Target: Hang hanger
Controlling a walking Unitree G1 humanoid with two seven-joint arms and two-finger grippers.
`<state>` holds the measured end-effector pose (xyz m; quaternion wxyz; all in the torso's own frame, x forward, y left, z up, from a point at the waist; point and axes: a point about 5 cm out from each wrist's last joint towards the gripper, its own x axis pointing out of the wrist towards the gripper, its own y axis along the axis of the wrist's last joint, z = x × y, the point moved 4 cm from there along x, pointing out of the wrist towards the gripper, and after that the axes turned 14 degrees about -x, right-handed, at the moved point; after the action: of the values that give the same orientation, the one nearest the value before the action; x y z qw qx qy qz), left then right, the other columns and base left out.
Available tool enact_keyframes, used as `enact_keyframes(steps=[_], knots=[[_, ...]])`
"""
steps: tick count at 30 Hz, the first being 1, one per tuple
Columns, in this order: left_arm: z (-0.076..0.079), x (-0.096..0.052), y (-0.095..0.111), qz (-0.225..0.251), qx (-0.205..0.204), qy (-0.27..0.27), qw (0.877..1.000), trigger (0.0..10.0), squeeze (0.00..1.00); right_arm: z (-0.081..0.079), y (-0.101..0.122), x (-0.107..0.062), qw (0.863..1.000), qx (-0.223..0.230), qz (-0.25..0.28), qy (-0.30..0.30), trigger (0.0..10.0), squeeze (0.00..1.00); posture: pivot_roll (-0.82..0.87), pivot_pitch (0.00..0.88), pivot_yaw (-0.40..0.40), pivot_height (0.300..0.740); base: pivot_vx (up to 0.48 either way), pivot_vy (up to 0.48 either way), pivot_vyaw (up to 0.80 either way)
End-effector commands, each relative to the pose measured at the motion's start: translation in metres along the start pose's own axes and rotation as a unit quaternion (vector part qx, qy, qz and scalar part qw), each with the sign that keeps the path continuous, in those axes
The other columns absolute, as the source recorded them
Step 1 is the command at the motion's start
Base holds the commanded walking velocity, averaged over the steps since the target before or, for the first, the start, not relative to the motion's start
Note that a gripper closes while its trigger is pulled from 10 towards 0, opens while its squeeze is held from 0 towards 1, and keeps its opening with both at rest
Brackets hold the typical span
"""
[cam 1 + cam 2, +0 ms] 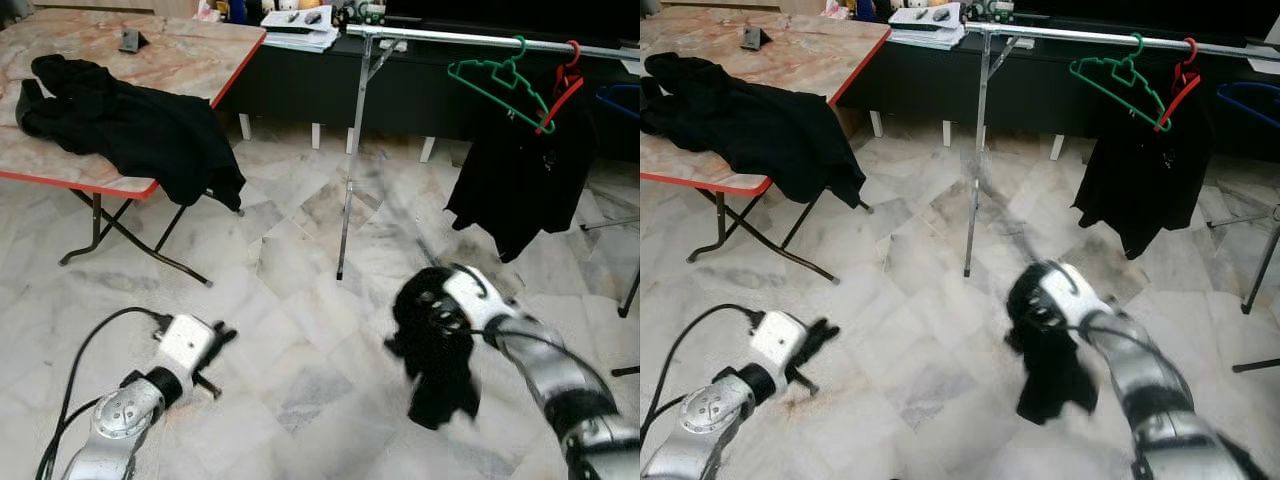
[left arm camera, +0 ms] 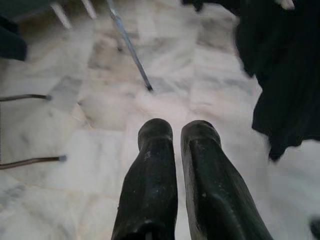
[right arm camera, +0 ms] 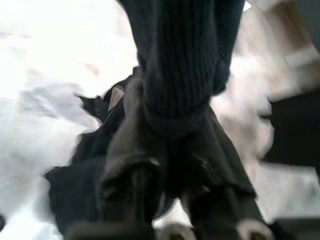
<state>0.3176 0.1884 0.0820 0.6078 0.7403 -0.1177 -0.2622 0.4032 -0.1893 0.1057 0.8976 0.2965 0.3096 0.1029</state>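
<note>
Right gripper (image 1: 440,330) clenched on black garment (image 1: 440,385), low before the clothes rail (image 1: 480,40); green hanger (image 1: 500,82) on rail; left gripper (image 2: 172,132) closed, empty.

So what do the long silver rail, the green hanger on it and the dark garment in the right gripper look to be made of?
The long silver rail looks like polished metal tubing: it shines and reflects light. The green hanger seems plastic or coated wire, thin and evenly coloured, hard to say which. The dark garment in the right gripper looks like knitted fabric, with ribbing visible in the right wrist view.
</note>
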Motion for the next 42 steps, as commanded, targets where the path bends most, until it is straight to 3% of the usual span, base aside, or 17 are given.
enact_keyframes(steps=[1,4,5,9,12,18,25,30,35,37,41,42], knots=[[0.004,-0.002,-0.005,-0.028,0.007,-0.023,0.999,10.0,0.00,-0.001,0.020,0.002,0.998,-0.041,0.030,0.034,10.0,0.00,0.10,0.164,-0.031,0.740,0.000,0.000,0.00],[0.006,-0.002,-0.003,-0.031,0.000,-0.032,0.999,10.0,0.00,-0.008,0.038,0.005,0.994,-0.067,0.059,0.067,10.0,0.00,0.10,0.156,-0.041,0.740,0.000,0.000,0.00],[0.009,0.000,-0.002,-0.036,-0.003,-0.037,0.999,10.0,0.00,-0.008,0.055,0.007,0.990,-0.079,0.086,0.076,10.0,0.00,0.11,0.151,-0.054,0.740,0.000,0.000,0.00],[0.014,0.002,-0.002,-0.037,-0.012,-0.045,0.998,10.0,0.00,-0.007,0.072,0.008,0.987,-0.080,0.115,0.083,10.0,0.00,0.11,0.144,-0.061,0.740,0.000,0.000,0.00],[0.023,0.003,-0.006,-0.034,-0.041,-0.046,0.998,10.0,0.00,-0.025,0.090,0.005,0.968,-0.134,0.153,0.146,10.0,0.00,0.11,0.147,-0.077,0.740,0.000,0.000,0.00],[0.019,0.008,-0.005,0.001,-0.094,-0.003,0.996,10.0,0.00,-0.016,0.125,-0.005,0.957,-0.151,0.205,0.140,10.0,0.00,0.10,0.152,-0.092,0.740,0.000,0.000,0.00],[0.014,0.015,-0.001,0.026,-0.121,0.026,0.992,10.0,0.00,-0.012,0.143,-0.014,0.948,-0.167,0.235,0.139,10.0,0.00,0.09,0.159,-0.082,0.740,0.000,0.000,0.00],[0.014,0.022,-0.002,0.035,-0.138,0.039,0.989,10.0,0.00,-0.015,0.133,-0.019,0.948,-0.162,0.228,0.154,10.0,0.00,0.09,0.164,-0.085,0.740,0.000,0.000,0.00],[0.017,0.023,-0.007,0.012,-0.118,0.028,0.993,10.0,0.00,-0.023,0.104,-0.013,0.953,-0.173,0.172,0.179,10.0,0.00,0.09,0.175,-0.108,0.740,0.000,0.000,0.00],[0.026,0.014,-0.021,-0.045,-0.061,-0.007,0.997,10.0,0.00,-0.031,0.065,-0.006,0.951,-0.216,0.085,0.203,10.0,0.00,0.10,0.178,-0.118,0.740,0.000,0.000,0.00],[0.030,0.004,-0.033,-0.084,-0.030,-0.027,0.996,10.0,0.00,-0.040,0.050,-0.005,0.949,-0.211,0.062,0.225,10.0,0.00,0.09,0.183,-0.123,0.740,0.000,0.000,0.00],[0.032,-0.008,-0.040,-0.120,-0.015,-0.051,0.991,10.0,0.00,-0.044,0.035,-0.003,0.948,-0.212,0.031,0.236,10.0,0.00,0.09,0.185,-0.120,0.740,0.000,0.000,0.00]])
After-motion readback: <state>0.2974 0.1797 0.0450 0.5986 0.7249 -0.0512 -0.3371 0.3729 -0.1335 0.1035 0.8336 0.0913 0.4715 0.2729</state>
